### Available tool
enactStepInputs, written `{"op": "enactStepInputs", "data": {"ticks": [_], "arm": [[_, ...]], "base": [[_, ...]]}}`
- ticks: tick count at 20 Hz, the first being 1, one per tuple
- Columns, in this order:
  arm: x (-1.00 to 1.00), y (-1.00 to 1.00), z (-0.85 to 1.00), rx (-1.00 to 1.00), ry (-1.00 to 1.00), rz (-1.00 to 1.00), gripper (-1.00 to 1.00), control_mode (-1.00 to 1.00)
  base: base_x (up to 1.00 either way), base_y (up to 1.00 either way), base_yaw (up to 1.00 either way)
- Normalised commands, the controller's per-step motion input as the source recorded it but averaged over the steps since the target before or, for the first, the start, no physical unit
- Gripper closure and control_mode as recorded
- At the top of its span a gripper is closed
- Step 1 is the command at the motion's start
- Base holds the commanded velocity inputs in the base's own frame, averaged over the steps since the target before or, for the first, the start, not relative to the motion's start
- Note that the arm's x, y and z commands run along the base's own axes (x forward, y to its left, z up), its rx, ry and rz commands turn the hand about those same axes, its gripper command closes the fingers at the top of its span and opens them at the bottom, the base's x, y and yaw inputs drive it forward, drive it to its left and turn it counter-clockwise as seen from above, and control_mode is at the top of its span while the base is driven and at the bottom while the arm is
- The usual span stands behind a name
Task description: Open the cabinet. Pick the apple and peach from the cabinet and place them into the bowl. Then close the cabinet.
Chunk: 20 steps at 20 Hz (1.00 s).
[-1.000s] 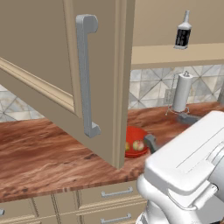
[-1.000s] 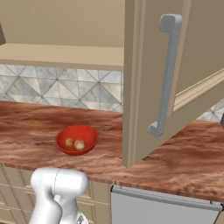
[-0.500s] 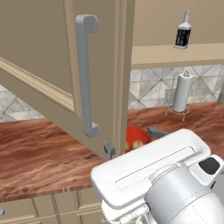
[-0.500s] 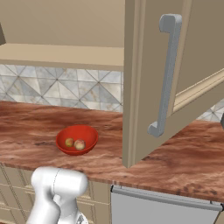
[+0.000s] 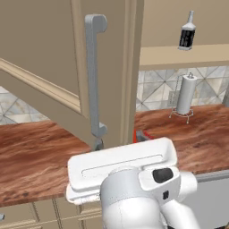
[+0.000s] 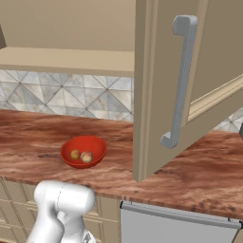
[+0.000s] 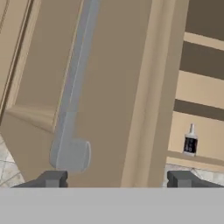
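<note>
Gripper [image 7: 117, 179]: jaws spread wide, nothing between them, pushing against the cabinet door.

Handle [image 7: 72, 109]: long grey bar on the open cabinet door [image 7: 127, 87], lower foot at about 11 o'clock from the gripper, just ahead; long axis running away toward 12 o'clock.

Bowl [image 6: 83, 151]: red, on the counter [image 6: 199, 175], holding two small fruits, presumably apple and peach.

Closing the door judged the remaining step.

Bottle [image 7: 190, 141]: on far shelf, 1 o'clock.

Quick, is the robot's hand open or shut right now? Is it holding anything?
Hand: open and empty, its two fingertips wide apart just below the cabinet door and its grey handle.
</note>
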Motion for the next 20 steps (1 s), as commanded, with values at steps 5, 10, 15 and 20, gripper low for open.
{"op": "enactStepInputs", "data": {"ticks": [5, 10, 15, 20], "arm": [[0.51, -0.10, -0.15, -0.03, -0.03, -0.13, -1.00, -1.00], [0.63, -0.59, -0.33, 0.00, -0.15, -0.01, -1.00, -1.00], [0.87, -0.61, -0.41, 0.00, -0.18, 0.00, -1.00, -1.00], [1.00, -0.36, -0.48, 0.00, -0.10, 0.00, -1.00, -1.00]], "base": [[0.00, 0.00, 0.00], [0.00, 0.00, 0.00], [0.00, 0.00, 0.00], [0.00, 0.00, 0.00]]}}
